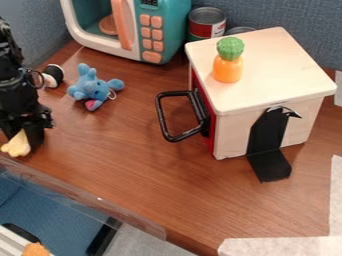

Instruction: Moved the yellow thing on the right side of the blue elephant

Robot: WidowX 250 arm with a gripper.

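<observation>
The black gripper [23, 138], all hard, angular parts, hung at the left edge of the view over the tabletop [127, 150] and held the yellow thing [17, 146], a pale, lumpy piece that tapered towards the top, between its fingers. The yellow thing was nearer the camera than the blue elephant [91, 88] and to the left of it in the view. The elephant was a soft plush with stubby, rounded limbs and a pink patch low on its body. Just beside it lay a small, rounded black-and-white object [53, 76].

The tabletop had a reddish-brown wood grain. On it stood a boxy wooden cabinet [267, 65] with a smooth, pale top, a red front and a looped black handle [160, 117]. A toy pineapple [228, 69], smooth orange below and knobbly green above, stood upright on the cabinet. Behind were a teal toy microwave [169, 25] with rounded peach buttons and a ribbed metal can [206, 22], near a blue, fabric-textured wall [294, 15].
</observation>
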